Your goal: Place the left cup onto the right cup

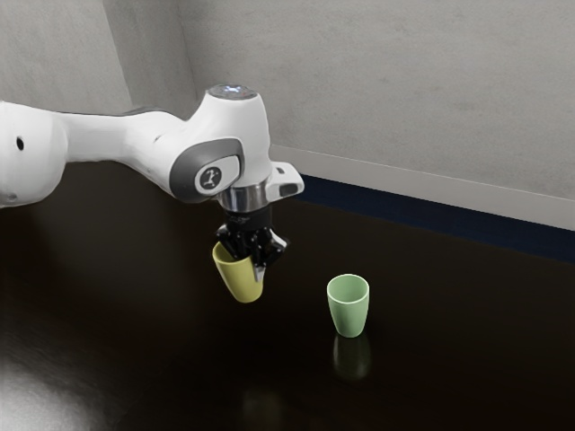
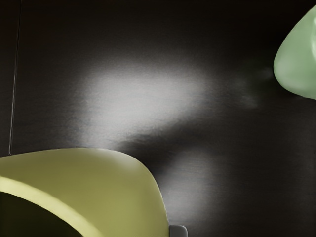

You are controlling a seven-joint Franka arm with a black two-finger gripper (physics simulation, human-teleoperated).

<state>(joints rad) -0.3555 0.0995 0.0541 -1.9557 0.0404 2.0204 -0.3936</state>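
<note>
My black gripper (image 1: pixel 249 258) is shut on the rim of a yellow-green cup (image 1: pixel 238 274), which hangs tilted above the dark table (image 1: pixel 135 359). Up close in the wrist view, that yellow-green cup (image 2: pixel 84 192) bulges large just under my hand. A light green cup (image 1: pixel 348 304) stands upright on the table, apart from the held cup, toward the exterior view's right. An edge of the light green cup (image 2: pixel 298 59) shows in the wrist view, off to the side of the held one.
The glossy dark tabletop reflects light. A grey wall (image 1: pixel 404 81) with a pale baseboard and a dark blue strip runs behind the table.
</note>
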